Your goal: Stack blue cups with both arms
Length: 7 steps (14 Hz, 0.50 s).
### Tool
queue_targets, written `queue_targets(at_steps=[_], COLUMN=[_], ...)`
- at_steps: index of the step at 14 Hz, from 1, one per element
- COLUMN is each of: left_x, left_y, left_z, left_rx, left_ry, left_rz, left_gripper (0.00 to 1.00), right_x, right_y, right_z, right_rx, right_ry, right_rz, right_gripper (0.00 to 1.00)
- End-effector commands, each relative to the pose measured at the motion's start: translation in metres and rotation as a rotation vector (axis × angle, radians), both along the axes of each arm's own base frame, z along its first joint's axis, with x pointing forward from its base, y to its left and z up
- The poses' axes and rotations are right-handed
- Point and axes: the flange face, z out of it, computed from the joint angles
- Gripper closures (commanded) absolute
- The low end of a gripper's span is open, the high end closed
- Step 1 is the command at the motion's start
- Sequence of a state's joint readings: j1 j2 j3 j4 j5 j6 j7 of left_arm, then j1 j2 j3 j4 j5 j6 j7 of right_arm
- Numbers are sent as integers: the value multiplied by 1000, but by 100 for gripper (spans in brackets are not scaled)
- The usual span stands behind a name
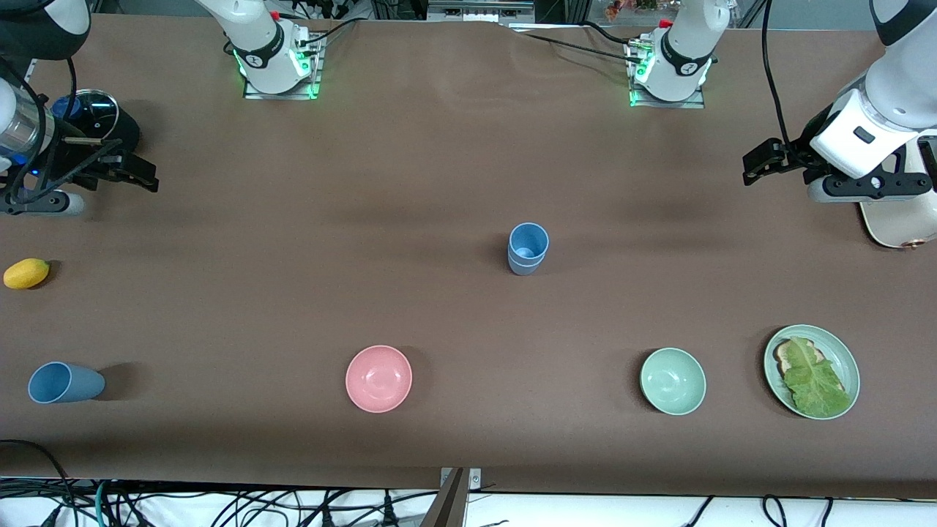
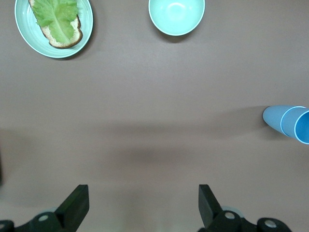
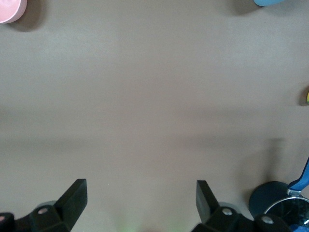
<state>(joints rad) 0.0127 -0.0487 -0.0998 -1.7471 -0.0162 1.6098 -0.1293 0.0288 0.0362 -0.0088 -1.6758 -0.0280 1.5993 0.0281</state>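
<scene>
At tabletop (image 1: 439, 161) centre: two blue cups already nested upright, the stack (image 1: 528, 249) standing clear of all else. A third blue cup (image 1: 64, 383) lies on its side toward the right arm's end, at about 8 o'clock from the stack, mouth facing the tabletop's end. Right claw (image 1: 110, 168) hangs over that end, fingers spread wide, holding nothing. Left claw (image 1: 768, 162) hangs over its own end, likewise wide open and empty. Judgement: the lying cup is the right arm's job. Approach from above, pinch across the body, right it, then lower straight into the stack; left claw could steady the stack.
</scene>
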Motion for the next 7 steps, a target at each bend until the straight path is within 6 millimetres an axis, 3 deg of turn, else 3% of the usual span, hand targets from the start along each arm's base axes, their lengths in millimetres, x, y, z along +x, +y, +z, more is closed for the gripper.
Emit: queue_targets(at_steps=[1,7], left_x=[4,4], left_y=[1,2], left_z=[5,5], left_rx=[1,1], left_ry=[5,6], left_rz=[-17,-17], left_gripper=[0,0], right_x=[3,3], right_y=[1,2], right_z=[4,1], right_rx=[11,11], right_ry=[10,16], right_rz=[-8,-8], right_gripper=[0,0])
